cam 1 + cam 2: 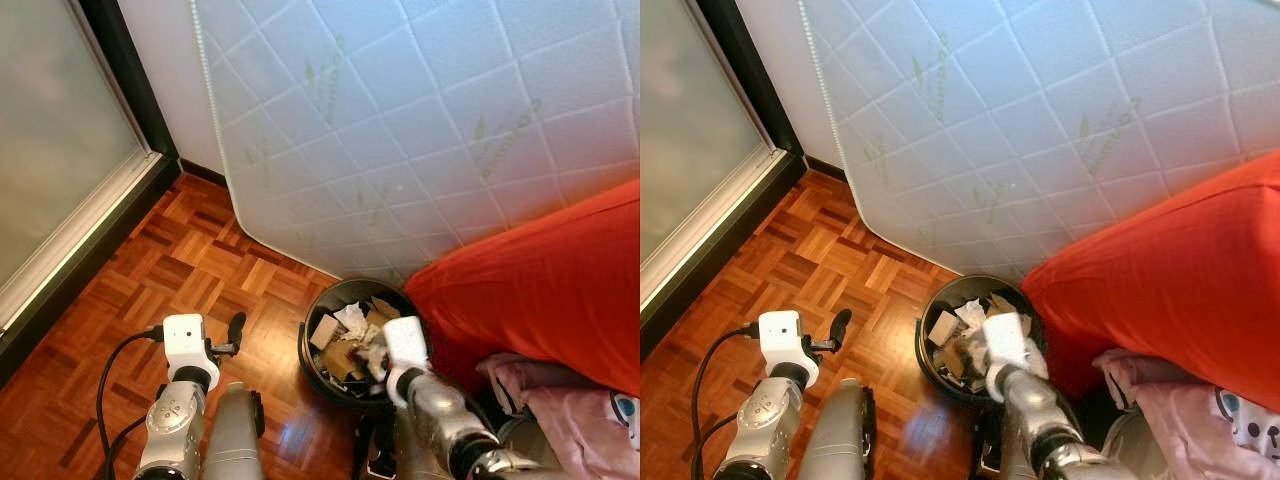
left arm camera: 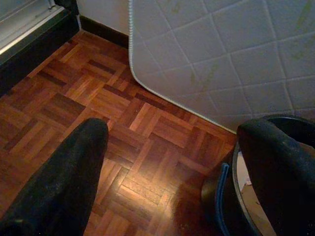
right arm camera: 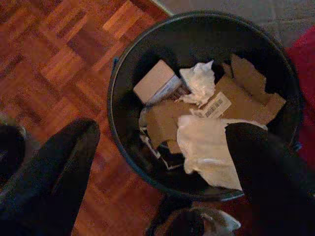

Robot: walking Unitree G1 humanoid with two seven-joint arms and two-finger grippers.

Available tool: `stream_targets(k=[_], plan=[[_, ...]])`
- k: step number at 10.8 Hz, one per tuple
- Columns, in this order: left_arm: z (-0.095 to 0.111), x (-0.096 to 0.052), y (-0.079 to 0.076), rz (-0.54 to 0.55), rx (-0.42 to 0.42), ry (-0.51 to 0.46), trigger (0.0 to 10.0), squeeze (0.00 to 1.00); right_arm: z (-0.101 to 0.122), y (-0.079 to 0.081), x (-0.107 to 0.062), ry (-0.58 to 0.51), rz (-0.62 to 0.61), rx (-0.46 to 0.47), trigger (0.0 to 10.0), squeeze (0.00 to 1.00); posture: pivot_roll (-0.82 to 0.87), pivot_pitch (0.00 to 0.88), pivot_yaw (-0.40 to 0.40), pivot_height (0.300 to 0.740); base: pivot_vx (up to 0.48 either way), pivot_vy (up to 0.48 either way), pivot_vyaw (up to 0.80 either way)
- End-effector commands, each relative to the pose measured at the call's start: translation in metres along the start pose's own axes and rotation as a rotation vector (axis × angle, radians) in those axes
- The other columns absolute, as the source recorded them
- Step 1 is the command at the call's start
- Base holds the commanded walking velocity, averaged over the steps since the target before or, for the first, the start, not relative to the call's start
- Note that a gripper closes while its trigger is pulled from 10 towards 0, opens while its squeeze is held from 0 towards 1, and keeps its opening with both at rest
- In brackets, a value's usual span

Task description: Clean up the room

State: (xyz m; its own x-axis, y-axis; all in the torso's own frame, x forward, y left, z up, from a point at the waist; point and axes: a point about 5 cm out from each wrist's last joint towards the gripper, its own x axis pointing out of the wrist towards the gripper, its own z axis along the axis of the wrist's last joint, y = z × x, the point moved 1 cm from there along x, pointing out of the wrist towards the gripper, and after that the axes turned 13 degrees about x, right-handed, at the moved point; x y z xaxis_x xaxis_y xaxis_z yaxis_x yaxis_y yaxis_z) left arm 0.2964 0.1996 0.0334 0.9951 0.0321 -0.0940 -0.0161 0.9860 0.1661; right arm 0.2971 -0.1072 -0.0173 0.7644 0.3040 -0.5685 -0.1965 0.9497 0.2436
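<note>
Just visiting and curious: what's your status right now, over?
Right gripper open above the black bin, white paper lying on the cardboard. Left gripper open over bare parquet. Mattress and red bedding crowd the bin.

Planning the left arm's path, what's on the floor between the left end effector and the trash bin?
Bare parquet floor separates the left end effector from the black trash bin, per the left eye view.
</note>
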Motion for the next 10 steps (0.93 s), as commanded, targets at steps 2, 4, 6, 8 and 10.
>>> stream_targets(k=[2, 4, 6, 8, 10], plan=[[-0.011, -0.006, -0.003, -0.006, -0.007, 0.047, 10.0, 0.0, -0.014, -0.008, -0.004, 0.02, -0.058, 0.041, 10.0, 0.0, 0.27, 0.321, -0.074, 0.64, 0.0, 0.0, 0.0], [-0.026, -0.013, 0.0, -0.011, 0.011, 0.117, 10.0, 0.0, -0.013, -0.021, -0.008, -0.035, -0.127, 0.165, 10.0, 0.0, 0.27, 0.297, -0.068, 0.64, 0.0, 0.0, 0.0], [-0.044, -0.023, 0.008, 0.0, 0.025, 0.198, 10.0, 0.0, -0.011, -0.041, -0.016, -0.122, -0.207, 0.322, 10.0, 0.0, 0.27, 0.274, -0.06, 0.645, 0.0, 0.0, 0.0], [-0.055, -0.031, 0.012, 0.004, 0.034, 0.252, 10.0, 0.0, -0.017, -0.06, -0.024, -0.145, -0.272, 0.404, 10.0, 0.0, 0.27, 0.255, -0.05, 0.675, 0.0, 0.0, 0.0], [-0.063, -0.035, 0.015, 0.0, 0.05, 0.299, 10.0, 0.0, -0.022, -0.065, -0.029, -0.164, -0.288, 0.442, 10.0, 0.0, 0.26, 0.238, -0.037, 0.71, 0.0, 0.0, 0.0]])
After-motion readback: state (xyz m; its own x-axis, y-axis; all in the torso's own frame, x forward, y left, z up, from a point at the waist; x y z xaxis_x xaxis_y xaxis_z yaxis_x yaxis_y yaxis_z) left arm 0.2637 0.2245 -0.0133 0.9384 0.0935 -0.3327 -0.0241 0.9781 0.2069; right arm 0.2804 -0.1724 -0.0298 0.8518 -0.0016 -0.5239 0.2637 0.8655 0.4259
